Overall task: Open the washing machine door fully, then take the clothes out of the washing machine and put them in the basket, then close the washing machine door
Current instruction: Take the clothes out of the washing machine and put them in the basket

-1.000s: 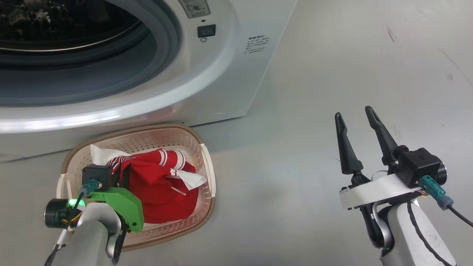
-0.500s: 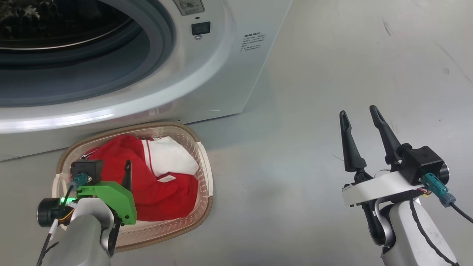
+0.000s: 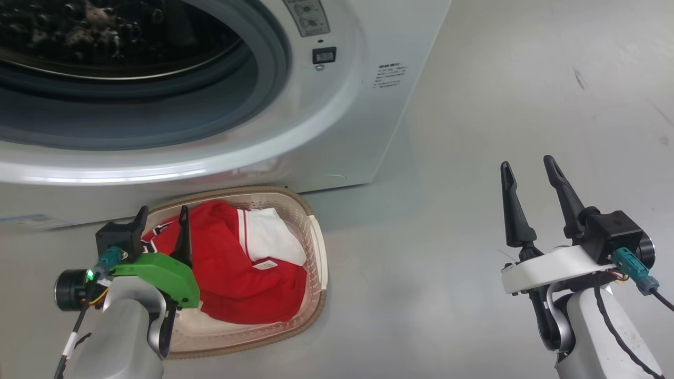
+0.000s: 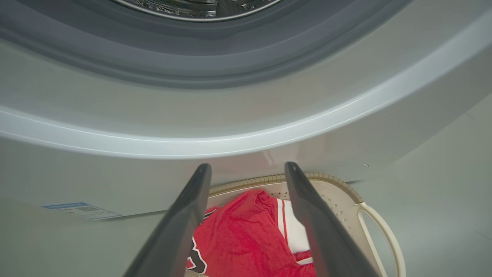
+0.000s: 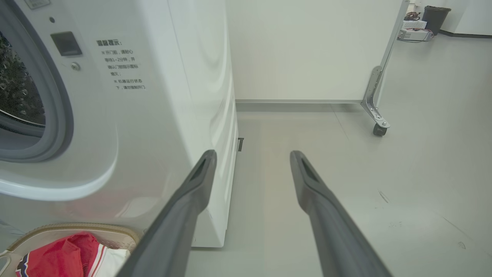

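Left fingers [image 3: 184, 234] apart above basket [image 3: 253, 190] rim, right fingers [image 3: 513, 210] apart over open floor [image 3: 421, 263]

The washing machine [image 3: 342, 105] has its round mouth wide open, big enough for a gripper to go in. The basket [image 3: 317, 247] sits tight below the machine's bulging front, so there is little room above its far rim. Red clothes [image 3: 231, 279] fill most of it. The left gripper [image 3: 162, 211] hangs over its left side. Open grey floor [image 3: 447, 237] lies all around the right gripper [image 3: 527, 163].
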### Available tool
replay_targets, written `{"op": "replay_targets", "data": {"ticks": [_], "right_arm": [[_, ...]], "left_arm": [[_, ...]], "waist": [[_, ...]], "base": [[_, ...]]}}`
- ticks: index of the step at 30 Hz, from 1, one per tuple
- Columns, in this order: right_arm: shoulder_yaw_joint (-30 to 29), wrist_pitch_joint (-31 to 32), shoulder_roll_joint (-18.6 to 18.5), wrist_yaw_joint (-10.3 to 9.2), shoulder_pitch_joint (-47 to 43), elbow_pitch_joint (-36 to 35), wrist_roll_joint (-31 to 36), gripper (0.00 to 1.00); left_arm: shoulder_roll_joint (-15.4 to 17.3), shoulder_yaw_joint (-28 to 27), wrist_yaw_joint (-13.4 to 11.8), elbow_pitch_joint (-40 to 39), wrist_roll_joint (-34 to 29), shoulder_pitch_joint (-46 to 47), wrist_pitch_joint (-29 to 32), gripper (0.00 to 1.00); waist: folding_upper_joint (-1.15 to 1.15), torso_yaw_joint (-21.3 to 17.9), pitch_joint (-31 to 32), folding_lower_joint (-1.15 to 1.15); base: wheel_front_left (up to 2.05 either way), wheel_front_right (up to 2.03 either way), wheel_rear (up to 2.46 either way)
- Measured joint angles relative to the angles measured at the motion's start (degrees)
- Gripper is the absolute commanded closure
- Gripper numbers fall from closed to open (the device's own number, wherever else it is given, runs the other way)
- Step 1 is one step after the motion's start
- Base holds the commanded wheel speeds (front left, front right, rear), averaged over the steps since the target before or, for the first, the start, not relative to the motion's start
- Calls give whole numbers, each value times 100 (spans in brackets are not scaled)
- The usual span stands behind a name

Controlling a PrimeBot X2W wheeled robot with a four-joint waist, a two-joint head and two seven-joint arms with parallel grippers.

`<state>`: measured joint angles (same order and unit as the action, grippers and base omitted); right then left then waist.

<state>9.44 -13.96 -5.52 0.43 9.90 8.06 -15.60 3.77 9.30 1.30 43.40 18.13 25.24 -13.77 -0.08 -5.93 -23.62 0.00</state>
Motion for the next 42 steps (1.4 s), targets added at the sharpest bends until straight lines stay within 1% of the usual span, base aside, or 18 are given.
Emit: {"op": "replay_targets", "data": {"ticks": [4,7,14,21,31,33,36,38,42], "right_arm": [[-5,-5,-9,0,-34,54,0,0],[2,-7,-19,1,-119,104,11,0],[32,-15,-126,2,-373,218,62,0],[89,-16,-138,1,-600,256,112,0],[115,12,-159,-18,-877,230,121,0],[113,37,-159,-60,-938,210,121,0],[111,54,-162,-64,-1024,171,122,0],[111,56,-160,-113,-1073,147,122,0],[112,97,-160,-118,-1174,74,122,0]], "left_arm": [[-31,0,-2,-272,-8,-20,-51,0],[-43,-1,-48,-478,-22,-93,-52,0],[-42,5,-109,-1032,-247,-436,-59,0],[-4,-32,-259,-1740,-363,-838,-60,0],[90,-59,-355,-2318,-415,-1631,-59,0],[93,-45,-379,-2423,-422,-1741,-60,0],[98,-37,-404,-2596,-452,-1911,-60,0],[99,-34,-411,-2715,-467,-2025,-59,0],[111,-36,-449,-2919,-470,-2237,-59,0]], "waist": [[0,140,202,0],[0,238,377,0],[0,447,839,0],[0,598,1321,0],[0,662,1901,0],[0,664,1982,0],[0,669,2085,0],[0,672,2145,0],[0,679,2238,0]], "base": [[0,0,0],[0,0,0],[0,0,0],[0,0,0],[0,0,0],[0,0,0],[0,0,0],[0,0,0],[0,0,0]]}}
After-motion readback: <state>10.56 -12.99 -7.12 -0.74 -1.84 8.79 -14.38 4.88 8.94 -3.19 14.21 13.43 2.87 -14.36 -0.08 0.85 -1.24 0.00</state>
